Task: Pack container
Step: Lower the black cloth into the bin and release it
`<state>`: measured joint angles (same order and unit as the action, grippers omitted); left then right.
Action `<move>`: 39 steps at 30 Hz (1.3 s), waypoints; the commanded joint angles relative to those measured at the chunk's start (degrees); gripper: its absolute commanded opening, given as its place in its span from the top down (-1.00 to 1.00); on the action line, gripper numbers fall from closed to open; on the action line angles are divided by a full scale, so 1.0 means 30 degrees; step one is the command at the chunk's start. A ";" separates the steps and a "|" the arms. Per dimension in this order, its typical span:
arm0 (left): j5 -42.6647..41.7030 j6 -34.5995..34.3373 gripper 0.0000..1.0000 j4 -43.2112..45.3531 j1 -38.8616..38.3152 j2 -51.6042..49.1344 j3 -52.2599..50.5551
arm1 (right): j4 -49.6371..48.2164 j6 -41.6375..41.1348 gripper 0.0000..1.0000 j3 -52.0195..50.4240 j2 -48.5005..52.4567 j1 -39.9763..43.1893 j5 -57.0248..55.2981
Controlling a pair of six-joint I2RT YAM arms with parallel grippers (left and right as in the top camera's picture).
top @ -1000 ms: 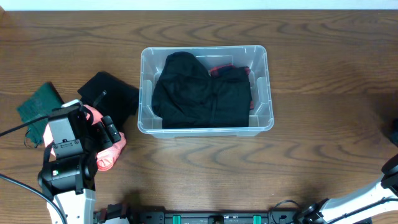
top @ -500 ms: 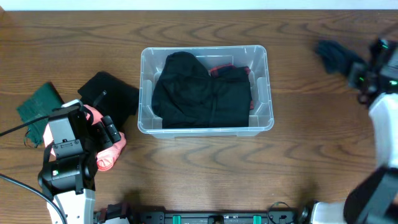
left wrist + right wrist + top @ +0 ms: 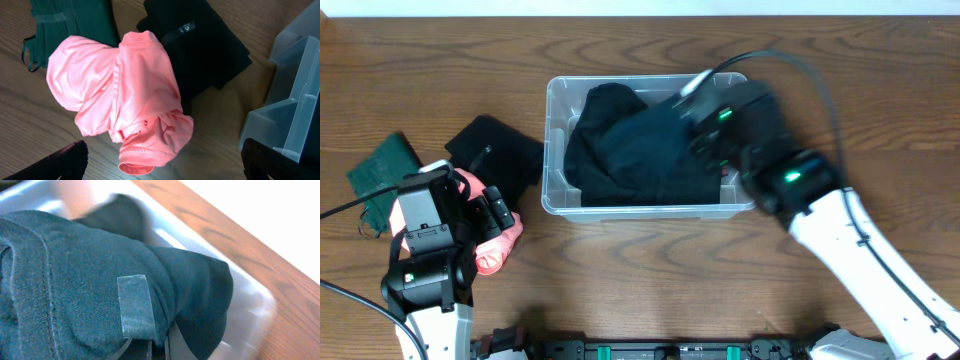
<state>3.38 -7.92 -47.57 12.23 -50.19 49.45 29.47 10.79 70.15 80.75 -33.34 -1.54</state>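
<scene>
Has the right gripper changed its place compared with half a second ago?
Yes. The right gripper, holding a dark garment, has gone left from the right side of the table and is now over the right part of the container.

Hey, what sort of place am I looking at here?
Probably a robotics test bench: two cabled robot arms at a wooden table, a clear container of clothes, and the right claw holding a teal garment over it.

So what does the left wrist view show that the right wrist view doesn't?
Only the left wrist: a pink garment lying on the table, with a green cloth and a black garment against it. Only the right wrist: a dark teal garment with a loop tab, over the container. Both: the clear container and the wooden table.
</scene>
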 commanded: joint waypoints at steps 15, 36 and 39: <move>0.0022 -0.0189 -0.96 -0.0058 0.0080 0.0007 0.0415 | -0.0758 -0.1224 0.14 0.0233 0.4138 -0.4714 -0.0933; -0.0459 -0.0189 -0.96 -0.0058 0.0080 0.0007 0.0415 | -0.2149 -0.1865 0.70 0.0233 0.4816 -0.4320 0.1246; -0.0466 -0.0189 -0.96 -0.0058 0.0080 0.0007 0.0415 | 0.0087 -0.3082 0.75 0.0233 0.6324 -0.4422 0.2033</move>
<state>2.76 -7.92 -47.70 12.23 -50.22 49.45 27.31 6.15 71.09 96.49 -46.65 0.27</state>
